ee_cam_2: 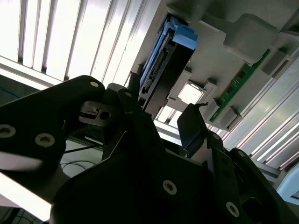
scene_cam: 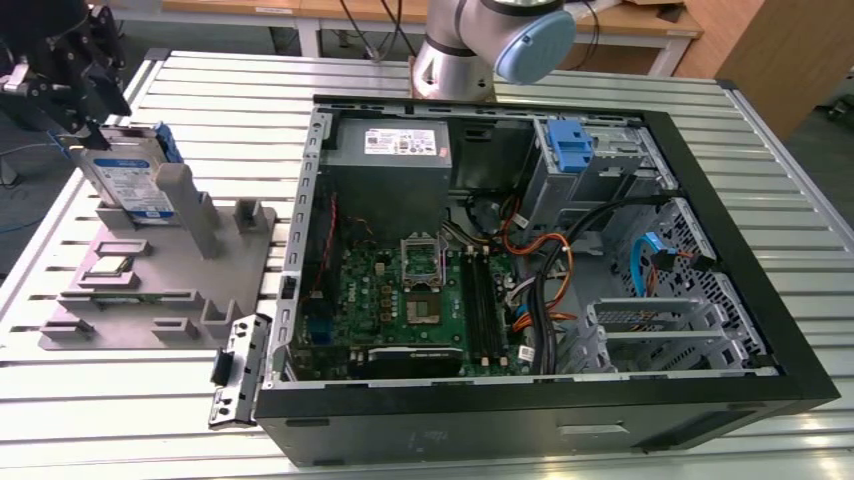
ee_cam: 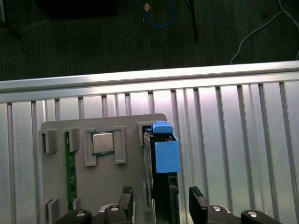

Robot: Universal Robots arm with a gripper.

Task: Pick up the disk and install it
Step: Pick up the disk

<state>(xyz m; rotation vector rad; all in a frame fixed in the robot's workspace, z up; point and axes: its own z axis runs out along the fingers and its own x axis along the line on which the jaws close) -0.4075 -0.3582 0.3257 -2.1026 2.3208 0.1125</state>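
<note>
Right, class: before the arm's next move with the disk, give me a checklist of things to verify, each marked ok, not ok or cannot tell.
1. Disk upright in the grey fixture: ok.
2. Pincer open, straddling the disk: ok.
3. Fingers gripping the disk: not ok, gaps show on both sides.
4. Computer case open, insides exposed: ok.
5. Drive cage by the blue latch free of cables: cannot tell.

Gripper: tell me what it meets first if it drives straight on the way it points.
The disk, standing on edge in the grey holder. The gripper is open, lined up over it, so the disk would probably enter between the fingers; depth is unclear.
</note>
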